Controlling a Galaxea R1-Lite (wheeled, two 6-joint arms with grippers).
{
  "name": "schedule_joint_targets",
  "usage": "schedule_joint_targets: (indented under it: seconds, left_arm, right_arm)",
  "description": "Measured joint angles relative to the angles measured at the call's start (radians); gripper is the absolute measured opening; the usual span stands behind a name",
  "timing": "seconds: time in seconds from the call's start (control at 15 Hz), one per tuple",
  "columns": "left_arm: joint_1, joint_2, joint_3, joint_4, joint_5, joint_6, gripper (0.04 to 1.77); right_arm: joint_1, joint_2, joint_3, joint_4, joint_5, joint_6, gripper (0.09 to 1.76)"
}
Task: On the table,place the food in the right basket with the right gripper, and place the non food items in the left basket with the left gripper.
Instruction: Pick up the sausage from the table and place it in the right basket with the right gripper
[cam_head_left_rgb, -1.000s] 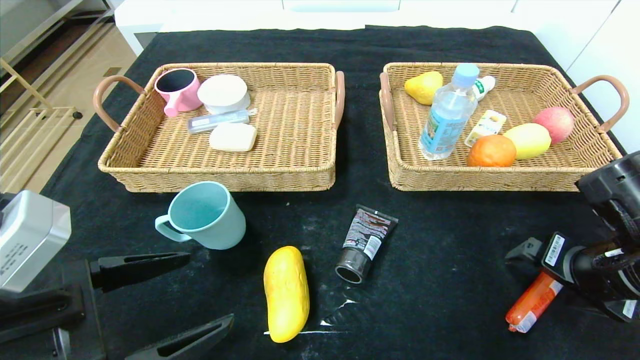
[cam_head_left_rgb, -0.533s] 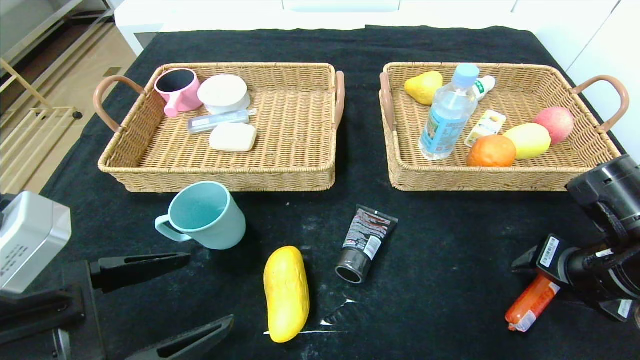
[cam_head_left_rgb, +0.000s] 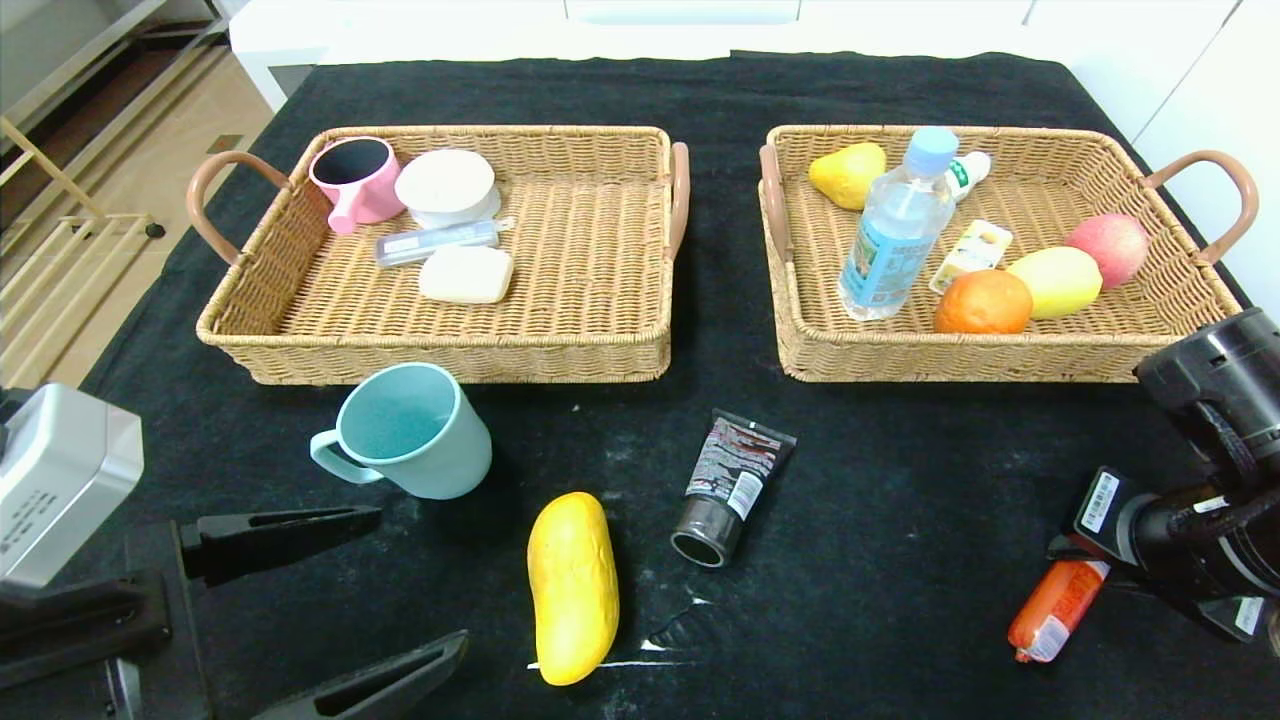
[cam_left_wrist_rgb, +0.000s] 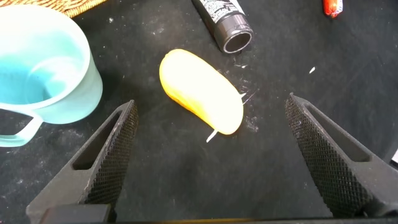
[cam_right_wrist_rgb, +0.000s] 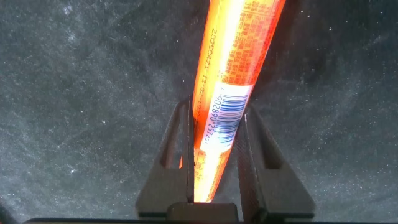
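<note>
Where head view shows table's (cam_head_left_rgb: 900, 480) front right corner: right gripper (cam_head_left_rgb: 1070, 553) clamped on sausage (cam_head_left_rgb: 1052, 610). Left gripper (cam_head_left_rgb: 330, 590) wide, empty, front left. Right wrist view: fingers (cam_right_wrist_rgb: 255, 146) pinch orange-red sausage (cam_right_wrist_rgb: 231, 81), barcode end.

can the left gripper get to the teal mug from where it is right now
Probably yes. The left gripper is open at the table's near left, and the teal mug stands just beyond it on bare cloth, upright. Nothing lies between them; the mango is off to the side.
</note>
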Motion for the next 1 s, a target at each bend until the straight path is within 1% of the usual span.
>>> schedule_joint_targets:
  seconds: [1.0]
  left_arm:
    - [0.0, 0.001, 0.003, 0.0, -0.003, 0.0, 1.72]
  right_arm:
    - [0.01, -0.016, 0.007, 0.006, 0.009, -0.001, 0.48]
